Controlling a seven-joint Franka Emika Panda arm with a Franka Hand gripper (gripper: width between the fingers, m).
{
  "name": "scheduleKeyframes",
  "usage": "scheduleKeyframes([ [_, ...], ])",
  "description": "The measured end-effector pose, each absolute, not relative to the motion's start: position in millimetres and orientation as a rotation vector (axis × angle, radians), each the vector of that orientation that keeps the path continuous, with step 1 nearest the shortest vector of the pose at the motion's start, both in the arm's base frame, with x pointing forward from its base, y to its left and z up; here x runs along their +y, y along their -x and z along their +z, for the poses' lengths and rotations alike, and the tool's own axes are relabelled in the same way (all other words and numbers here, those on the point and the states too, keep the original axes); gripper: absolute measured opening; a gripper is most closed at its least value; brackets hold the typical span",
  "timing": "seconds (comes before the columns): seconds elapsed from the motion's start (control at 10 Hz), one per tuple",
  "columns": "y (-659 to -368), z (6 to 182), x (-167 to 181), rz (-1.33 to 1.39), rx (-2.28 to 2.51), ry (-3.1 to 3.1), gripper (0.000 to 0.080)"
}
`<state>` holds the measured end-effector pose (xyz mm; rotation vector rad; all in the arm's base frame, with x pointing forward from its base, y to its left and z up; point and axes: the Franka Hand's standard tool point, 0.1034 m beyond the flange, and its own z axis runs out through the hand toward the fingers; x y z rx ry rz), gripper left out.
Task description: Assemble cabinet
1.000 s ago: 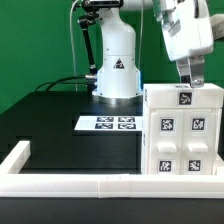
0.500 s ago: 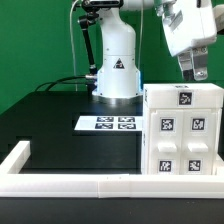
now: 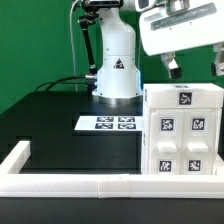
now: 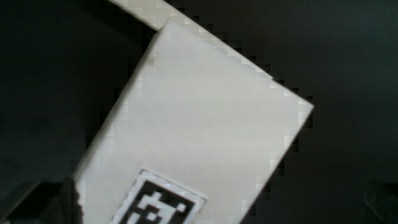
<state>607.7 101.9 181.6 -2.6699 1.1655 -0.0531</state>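
A: Cabinet point(image 3: 182, 130) status: the gripper point(image 3: 192, 66) hovers just above the cabinet's top, apart from it. Its jaws are spread and pinch nothing; one finger shows clearly, the other sits at the frame edge.

B: Wrist view agrees?

A: Yes. It looks down on a white panel point(image 4: 205, 130) with one tag point(image 4: 160, 207) at its end, dark worktop around it. The finger tips are in that picture's bottom corners.

B: Where does the cabinet stand?

A: On the black worktop point(image 3: 70, 135), just beside the marker board point(image 3: 108, 124), toward the exterior view's right. Its front touches the white border rail point(image 3: 70, 183).

B: Progress?

A: Judged late. The body reads as one closed tagged block, and no loose parts lie near it. What remains, if anything, I cannot tell from here.

B: Change from earlier frames?

A: The hand has rotated about its vertical axis: formerly narrow-side on, now broadside to the camera. The cabinet has not shifted.
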Motion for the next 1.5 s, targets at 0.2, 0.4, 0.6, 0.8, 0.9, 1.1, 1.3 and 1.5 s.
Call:
scheduleKeyframes([
  [0.2,-607,180.8,101,-0.069,1.026,2.730,0.0797],
  [0.4,-607,180.6,101,-0.092,0.835,2.799,0.0797],
  [0.6,-608,181.0,97,-0.160,0.244,2.969,0.0797],
  [0.8,-609,181.4,97,-0.175,-0.061,3.004,0.0797],
  [0.9,-610,182.6,98,-0.198,-0.143,3.011,0.0797],
  [1.1,-609,182.1,93,-0.255,-0.302,3.013,0.0797],
  [1.3,-609,181.1,91,-0.270,-0.553,2.997,0.0797],
  [1.5,-610,179.6,90,-0.293,-1.053,2.922,0.0797],
])
